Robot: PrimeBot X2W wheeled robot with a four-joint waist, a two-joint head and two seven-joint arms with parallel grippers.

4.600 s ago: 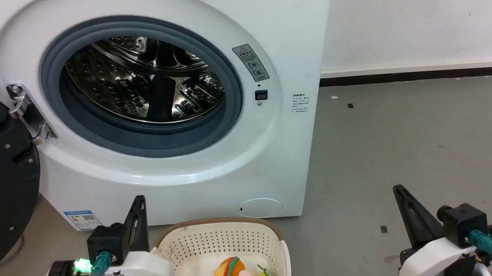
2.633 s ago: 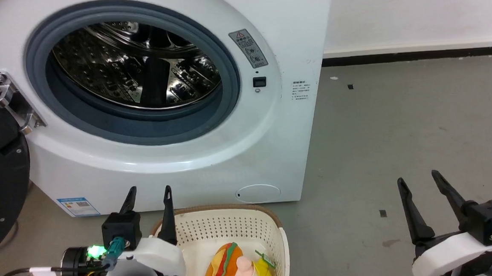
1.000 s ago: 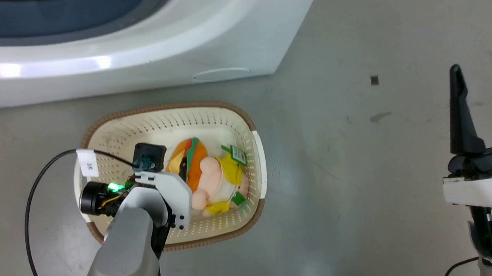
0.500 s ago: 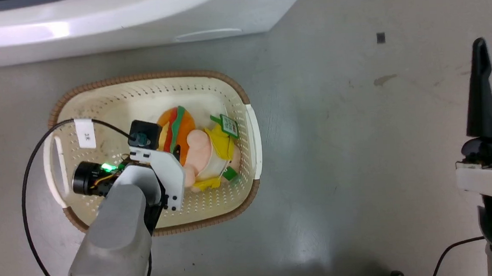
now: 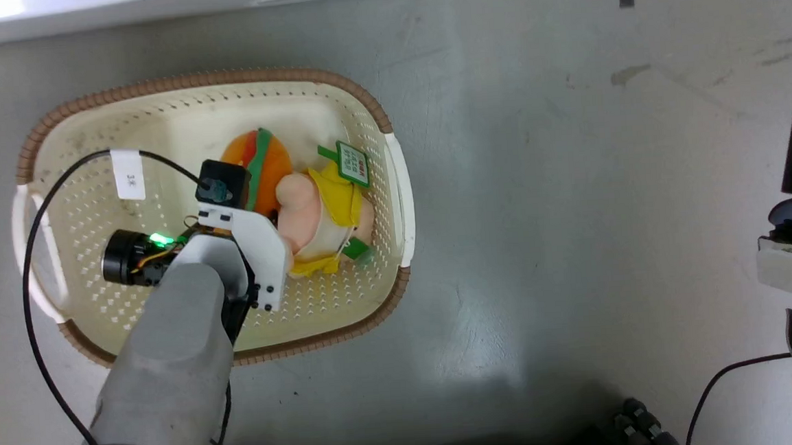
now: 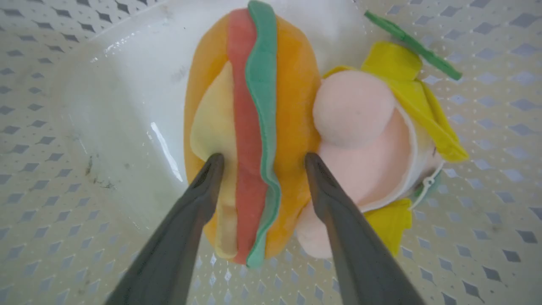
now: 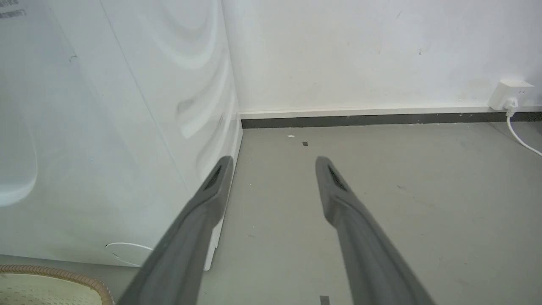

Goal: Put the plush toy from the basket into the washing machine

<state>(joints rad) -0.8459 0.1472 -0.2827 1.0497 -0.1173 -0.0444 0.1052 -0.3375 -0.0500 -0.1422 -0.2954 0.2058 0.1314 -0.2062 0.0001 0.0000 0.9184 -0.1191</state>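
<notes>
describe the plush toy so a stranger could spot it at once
By the white washing machine sits a cream perforated basket with a brown rim. The plush toy lies inside it: orange burger part striped red and green, peach-pink body, yellow garment.

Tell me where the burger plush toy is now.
Head view: the orange-and-pink plush toy lies inside the cream perforated basket, nearer its right wall, the left tool straddling its burger part.

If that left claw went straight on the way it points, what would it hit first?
Probably the plush toy, whose burger part the open left gripper straddles; beneath lies the basket.
</notes>
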